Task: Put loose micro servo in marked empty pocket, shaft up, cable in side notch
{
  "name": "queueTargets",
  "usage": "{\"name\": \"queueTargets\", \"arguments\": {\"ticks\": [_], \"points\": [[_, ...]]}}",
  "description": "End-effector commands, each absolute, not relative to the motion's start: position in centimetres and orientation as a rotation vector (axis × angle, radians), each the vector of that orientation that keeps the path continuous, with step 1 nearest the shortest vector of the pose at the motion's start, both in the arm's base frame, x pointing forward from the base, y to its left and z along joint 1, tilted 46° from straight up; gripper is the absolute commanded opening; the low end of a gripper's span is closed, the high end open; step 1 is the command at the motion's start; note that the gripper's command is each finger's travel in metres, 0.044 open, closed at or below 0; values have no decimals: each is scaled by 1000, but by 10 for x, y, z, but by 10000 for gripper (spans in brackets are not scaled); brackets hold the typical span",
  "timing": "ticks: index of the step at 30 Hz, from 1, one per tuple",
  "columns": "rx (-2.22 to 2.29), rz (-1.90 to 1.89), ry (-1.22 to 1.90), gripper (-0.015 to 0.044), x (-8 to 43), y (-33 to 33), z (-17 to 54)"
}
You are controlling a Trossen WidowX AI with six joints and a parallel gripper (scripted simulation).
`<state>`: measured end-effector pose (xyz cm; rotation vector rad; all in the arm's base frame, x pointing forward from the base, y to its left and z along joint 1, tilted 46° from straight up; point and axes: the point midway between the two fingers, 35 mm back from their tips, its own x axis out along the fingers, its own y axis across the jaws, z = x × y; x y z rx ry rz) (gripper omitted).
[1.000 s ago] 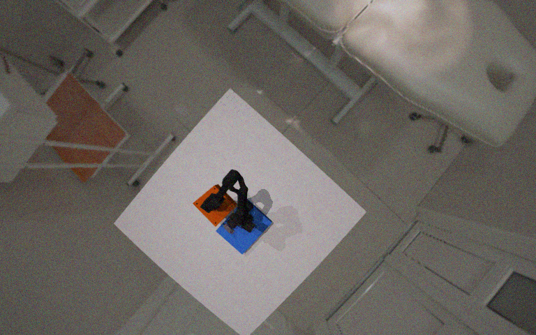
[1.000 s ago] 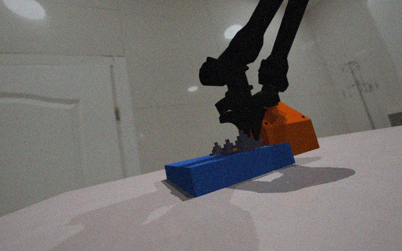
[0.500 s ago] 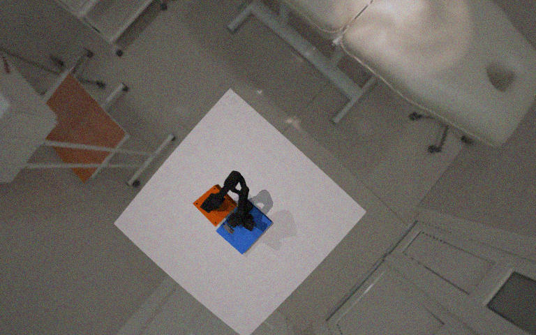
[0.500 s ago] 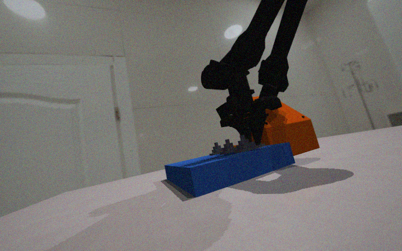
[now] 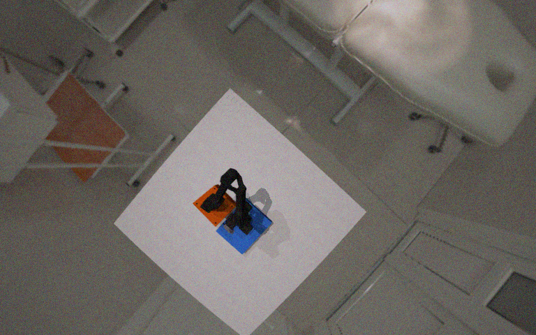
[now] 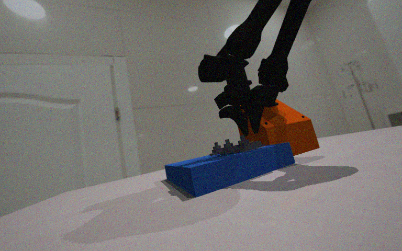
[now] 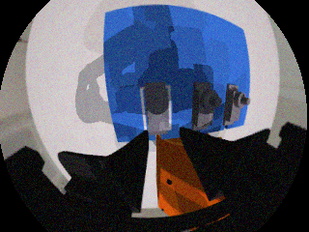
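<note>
The dark grey micro servo point(image 7: 157, 102) point(image 6: 250, 146) is low at the marked pocket in the blue deck point(image 5: 243, 246) point(image 6: 237, 170) point(image 7: 227, 43), with its output shaft up. Pale outline strips show along both its sides in the wrist view. It looks level, but I cannot tell whether both ears lie fully flat. Its cable and the side notch cannot be made out. My gripper point(image 6: 250, 134) point(image 7: 163, 131) is open, with its fingertips a little apart just above the servo's near end and nothing held between them. In the top view the arm hides the servo.
Two fitted servos, one point(image 7: 202, 116) point(image 6: 227, 148) beside the pocket and another point(image 7: 232, 113) point(image 6: 216, 150) further along, stand up from the deck near the fingers. An orange block point(image 5: 216, 218) point(image 6: 296, 137) point(image 7: 179, 193) stands close beside the deck, under the arm. All rest on a white table point(image 5: 276, 169).
</note>
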<state>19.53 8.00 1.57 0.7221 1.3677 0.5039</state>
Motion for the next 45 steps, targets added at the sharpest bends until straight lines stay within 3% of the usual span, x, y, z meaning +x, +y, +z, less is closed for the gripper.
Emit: {"name": "queueTargets", "arguments": {"ticks": [1,2,12,20,45], "points": [[719,513,1361,187,194,75,20],[719,513,1361,187,194,75,19],[710,503,1359,440,252,47,47],[714,512,1356,440,298,14,75],[717,510,1353,440,285,-10,102]]}}
